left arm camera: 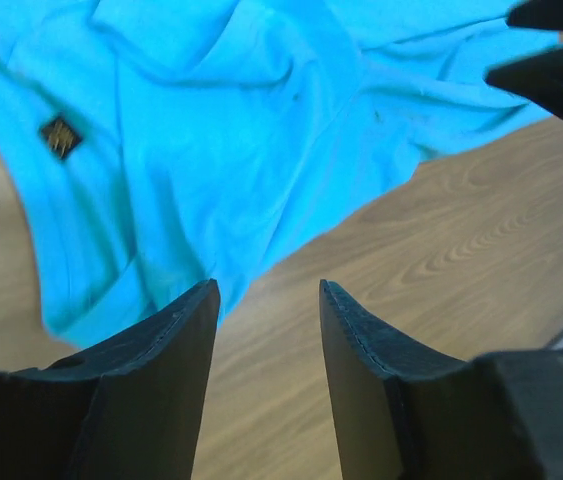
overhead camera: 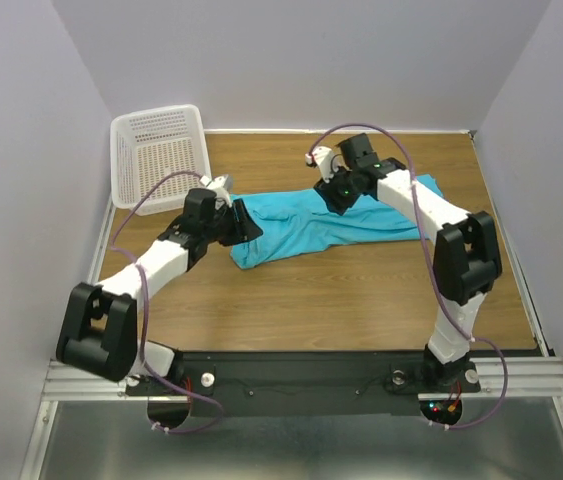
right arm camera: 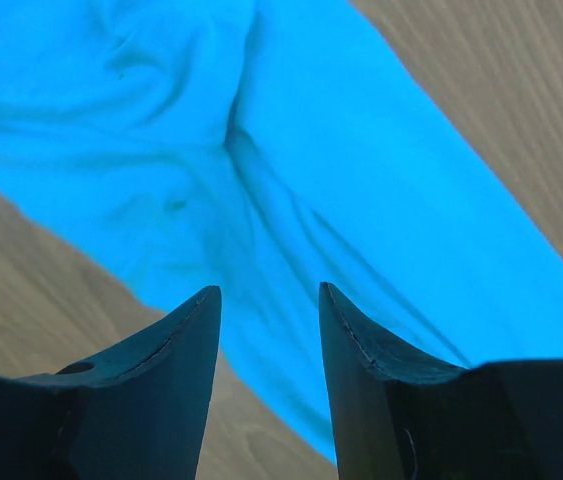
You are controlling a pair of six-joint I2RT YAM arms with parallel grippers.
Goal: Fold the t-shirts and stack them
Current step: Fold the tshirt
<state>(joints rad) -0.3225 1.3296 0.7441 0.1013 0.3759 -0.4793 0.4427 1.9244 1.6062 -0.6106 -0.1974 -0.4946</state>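
A crumpled t-shirt (overhead camera: 331, 225) lies on the surface (overhead camera: 361, 300), a white mesh basket (overhead camera: 161, 150) at the far-left corner. Left fingers (left arm camera: 171, 350) and right fingers (right arm camera: 171, 350) stand half open, empty.

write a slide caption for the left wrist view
Left gripper open over the edge of a rumpled turquoise t-shirt on the wooden table.

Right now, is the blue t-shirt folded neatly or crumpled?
Crumpled: the turquoise cloth t-shirt lies bunched in a long, wrinkled strip on the brown wooden table, with uneven edges and creases.
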